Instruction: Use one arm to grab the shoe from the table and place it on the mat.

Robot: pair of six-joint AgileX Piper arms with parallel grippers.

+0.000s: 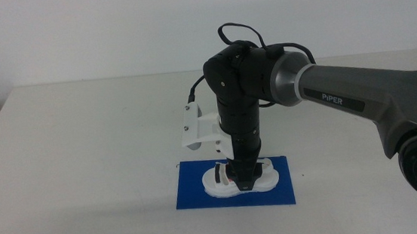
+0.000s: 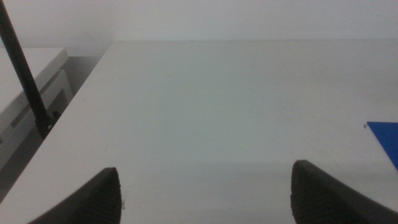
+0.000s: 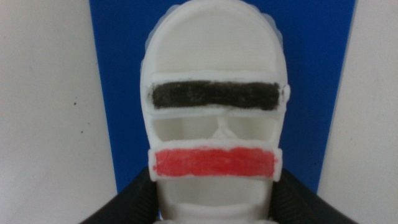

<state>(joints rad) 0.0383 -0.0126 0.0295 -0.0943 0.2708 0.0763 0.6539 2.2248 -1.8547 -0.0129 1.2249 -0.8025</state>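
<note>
While reaching steeply down, right arm [image 1: 358,100], fingers [image 3: 134,202] pinching shoe [image 1: 240,178] on mat [image 1: 192,194], left fingers [image 2: 99,196] spread.

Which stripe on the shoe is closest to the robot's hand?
The red strap. It sits right by the right hand holding the shoe; the black strap lies farther along, toward the rounded end.

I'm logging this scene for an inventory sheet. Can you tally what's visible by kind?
Shoe: 1, on the mat
Mat: 1
Table: 1
Grippers: 2, right gripper at the shoe, left gripper waiting open
Total: 5
</note>
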